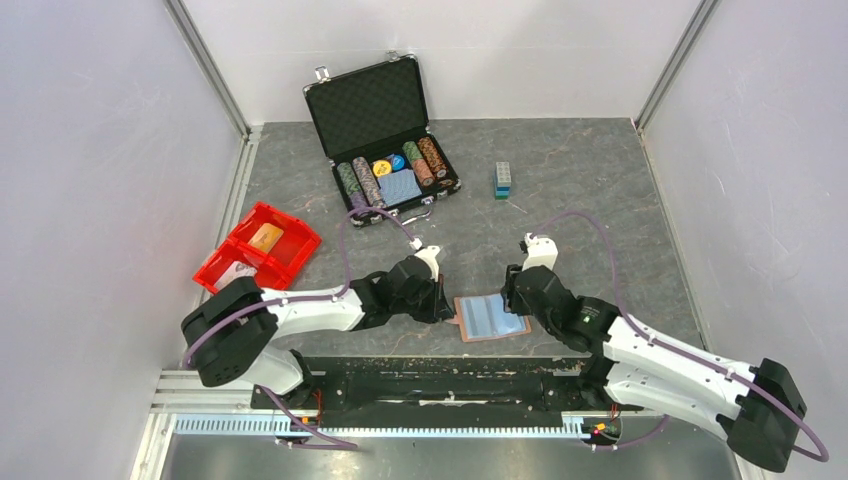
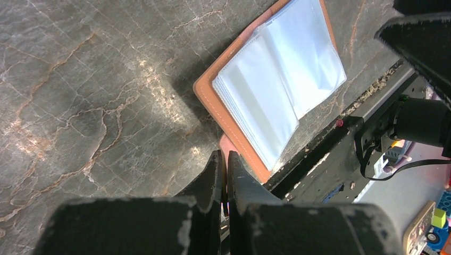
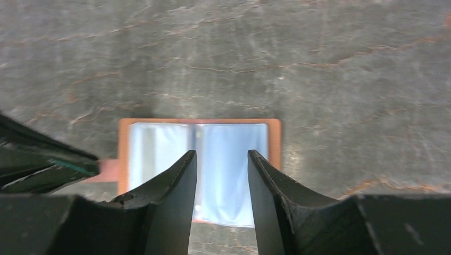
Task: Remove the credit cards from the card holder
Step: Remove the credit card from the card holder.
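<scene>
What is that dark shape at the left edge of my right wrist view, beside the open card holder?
Observer: It is the left gripper. Its own wrist view shows it shut on the closing tab of the card holder.
Operator: Are any cards out yet?
Observer: The top view shows an orange-yellow flat item lying in the red bin at the far left. I cannot tell whether it is a card.
Operator: Anything else out there?
Observer: An open black case holding poker chips stands near the back wall.
</scene>
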You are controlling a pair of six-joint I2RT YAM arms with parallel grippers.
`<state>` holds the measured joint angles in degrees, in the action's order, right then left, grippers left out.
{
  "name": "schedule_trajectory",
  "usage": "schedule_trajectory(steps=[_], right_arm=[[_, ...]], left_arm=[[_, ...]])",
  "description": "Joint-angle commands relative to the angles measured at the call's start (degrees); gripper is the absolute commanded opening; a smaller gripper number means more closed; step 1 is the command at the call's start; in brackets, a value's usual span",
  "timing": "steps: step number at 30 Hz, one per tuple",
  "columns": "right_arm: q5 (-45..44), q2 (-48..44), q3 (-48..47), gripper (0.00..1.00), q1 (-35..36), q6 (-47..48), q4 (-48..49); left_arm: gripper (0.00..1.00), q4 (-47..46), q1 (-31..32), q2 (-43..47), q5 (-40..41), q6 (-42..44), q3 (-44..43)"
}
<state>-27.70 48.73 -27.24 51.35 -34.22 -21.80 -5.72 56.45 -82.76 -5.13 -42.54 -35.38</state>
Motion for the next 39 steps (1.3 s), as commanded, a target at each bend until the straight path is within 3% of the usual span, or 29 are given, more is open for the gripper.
schedule_trajectory(steps=[1,3,8,17,24,28,34,39], right_arm=[[10.69,-1.78,0.93,0.44,0.00,2.12,8.92],[15.15,-0.81,3.10,0.48,-0.02,3.41,14.56],[16.95,4.60,4.26,0.60,0.06,4.00,17.27],[22.03,9.03,6.80,0.61,3.28,2.46,24.84],[16.33,13.55,5.56,0.64,8.19,1.23,23.40],[12.81,14.66,5.18,0.60,9.04,0.83,21.21],[10.29,12.52,5.12,0.45,9.33,0.30,18.61],[9.08,10.48,4.66,0.48,9.29,0.30,16.54]], left_arm=[[0.02,-2.55,0.24,2.34,-1.37,-1.68,0.77],[0.02,-2.98,0.22,2.79,-1.55,-1.93,1.22],[0.02,-3.63,0.24,3.61,-1.95,-2.49,2.03],[0.02,-3.68,0.24,5.75,-1.42,-2.94,3.13],[0.02,-3.69,0.24,6.42,-1.60,-3.16,3.44],[0.02,-3.30,0.24,7.07,-1.23,-3.17,3.73],[0.02,-2.90,0.24,7.57,-0.78,-3.16,3.88],[0.02,-2.73,0.24,7.52,-0.70,-3.07,3.97]])
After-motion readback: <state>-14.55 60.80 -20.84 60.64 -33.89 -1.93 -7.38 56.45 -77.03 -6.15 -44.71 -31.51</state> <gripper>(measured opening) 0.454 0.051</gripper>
